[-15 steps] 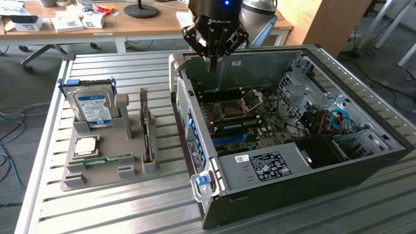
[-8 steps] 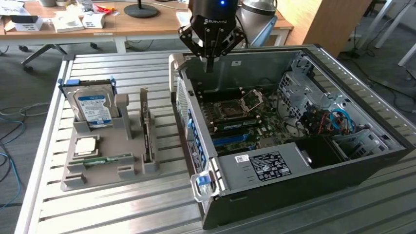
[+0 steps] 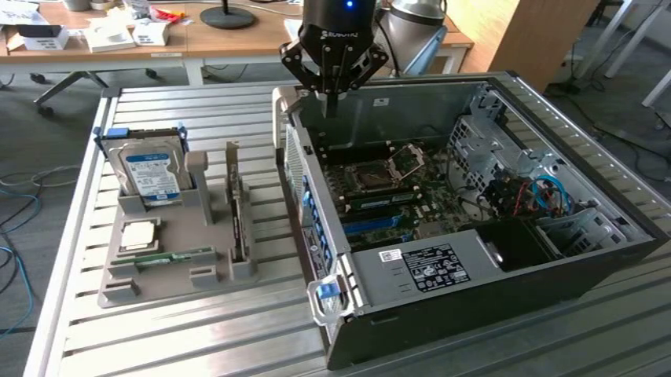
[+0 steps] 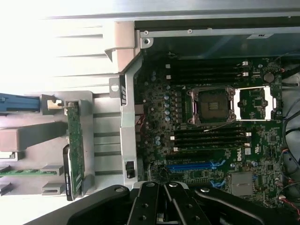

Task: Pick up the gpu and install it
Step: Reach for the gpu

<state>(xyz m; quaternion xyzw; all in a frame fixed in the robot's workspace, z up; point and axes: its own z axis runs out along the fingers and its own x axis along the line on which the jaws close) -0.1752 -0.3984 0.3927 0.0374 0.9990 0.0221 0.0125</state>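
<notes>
1. Over the rear wall of the open PC case (image 3: 524, 302), my hand (image 3: 331, 94) hangs with its fingers pinched together, and nothing's between them.
2. The gpu (image 3: 236, 200) is off to the exterior view's left. It's standing on edge in a slot of the gray tray (image 3: 194, 236) on the counter (image 3: 188, 338), well apart from my hand.
3. Same tray: a hard drive (image 3: 147, 171) propped upright and a green memory stick (image 3: 168, 258) standing on edge.
4. Under my hand is the motherboard (image 4: 159, 108), with its CPU socket (image 4: 213, 105) and a blue slot (image 4: 190, 166).
</notes>
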